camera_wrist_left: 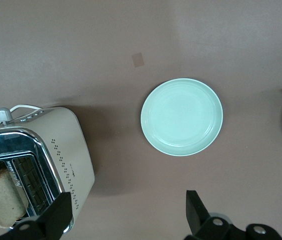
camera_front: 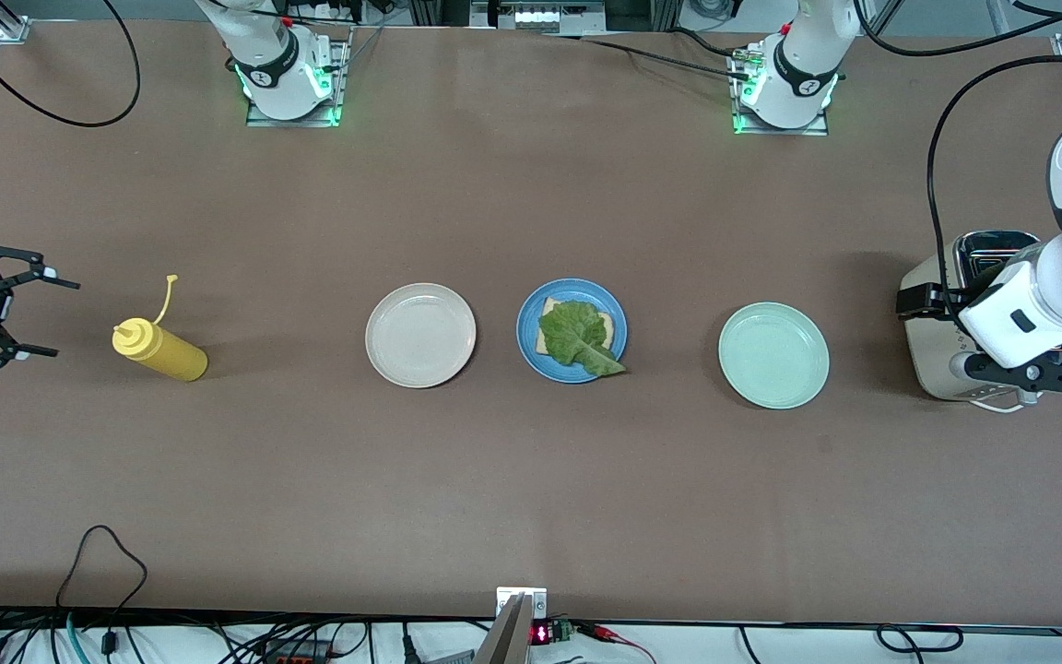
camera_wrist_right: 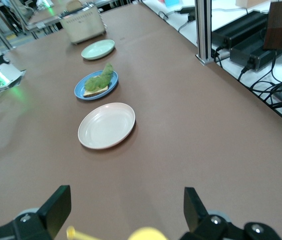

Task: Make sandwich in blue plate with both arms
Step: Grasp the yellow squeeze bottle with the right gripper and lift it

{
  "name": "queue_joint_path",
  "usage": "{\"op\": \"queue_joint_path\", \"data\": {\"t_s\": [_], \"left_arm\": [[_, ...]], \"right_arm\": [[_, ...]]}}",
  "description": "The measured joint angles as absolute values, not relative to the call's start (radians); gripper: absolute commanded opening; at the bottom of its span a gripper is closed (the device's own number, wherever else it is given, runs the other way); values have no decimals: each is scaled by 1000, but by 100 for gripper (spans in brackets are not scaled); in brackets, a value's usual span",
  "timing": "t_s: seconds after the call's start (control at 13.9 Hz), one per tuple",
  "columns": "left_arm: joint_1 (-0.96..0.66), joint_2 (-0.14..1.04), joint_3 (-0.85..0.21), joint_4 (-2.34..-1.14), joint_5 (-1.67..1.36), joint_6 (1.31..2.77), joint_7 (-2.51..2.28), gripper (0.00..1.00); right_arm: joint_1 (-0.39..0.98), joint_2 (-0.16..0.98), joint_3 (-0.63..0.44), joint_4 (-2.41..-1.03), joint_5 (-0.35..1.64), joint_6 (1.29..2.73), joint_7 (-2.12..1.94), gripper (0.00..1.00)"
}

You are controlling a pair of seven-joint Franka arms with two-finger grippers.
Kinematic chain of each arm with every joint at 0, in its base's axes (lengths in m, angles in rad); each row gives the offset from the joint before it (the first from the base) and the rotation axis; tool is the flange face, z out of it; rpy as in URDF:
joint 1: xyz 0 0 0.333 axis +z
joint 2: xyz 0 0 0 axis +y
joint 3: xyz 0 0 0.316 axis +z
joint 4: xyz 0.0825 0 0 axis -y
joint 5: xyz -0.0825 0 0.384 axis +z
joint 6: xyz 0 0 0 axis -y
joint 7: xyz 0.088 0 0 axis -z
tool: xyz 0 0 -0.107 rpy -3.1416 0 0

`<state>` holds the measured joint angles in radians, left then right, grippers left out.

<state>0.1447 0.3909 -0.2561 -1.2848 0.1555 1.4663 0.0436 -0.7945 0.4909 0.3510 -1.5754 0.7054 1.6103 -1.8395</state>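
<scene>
One slice of bread and one lettuce leaf [camera_front: 579, 337] are in place so far: the slice [camera_front: 545, 325] lies flat in the blue plate [camera_front: 527, 325] with the leaf draped over it, its tip hanging past the rim on the side nearer the front camera. By my reading the sandwich is about half built, with the top slice missing.

Taking the blue plate as landmark, a cream plate [camera_front: 420, 335] sits beside it toward the right arm's end of the table, and a mint plate [camera_front: 773, 355] beside it toward the left arm's end. Neither carries anything. Past the cream plate, well apart from the blue one, a yellow sauce bottle [camera_front: 160, 349] stands upright. Past the mint plate, at the left arm's end, stands a toaster [camera_wrist_left: 38, 165] with a slice of toast [camera_wrist_left: 1, 202] sticking up from its slot. That looks like the likely second slice, which would have to be lifted out and laid on the leaf.

The left gripper [camera_wrist_left: 128, 212] hangs above the toaster's edge, pointing down, fingers spread and holding nothing. The right gripper [camera_front: 19, 312] is past the bottle at the table's edge, farthest from the blue plate along the row, turned sideways toward the bottle with its fingers wide apart and nothing between them; that arm is moving toward the bottle.
</scene>
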Motion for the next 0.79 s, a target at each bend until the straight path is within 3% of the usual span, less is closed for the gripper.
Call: {"op": "queue_joint_path", "data": {"t_s": [0.36,0.79], "left_arm": [[146,391,-256,-1285,155,1466,43,100],[148,392,-254,-1285,156,1466,42,100]], "right_arm": [[-911,749,348,-1567,774,1591,-2184,100],[-913,1006,353,-1435,804,1587,-2425,100]]}}
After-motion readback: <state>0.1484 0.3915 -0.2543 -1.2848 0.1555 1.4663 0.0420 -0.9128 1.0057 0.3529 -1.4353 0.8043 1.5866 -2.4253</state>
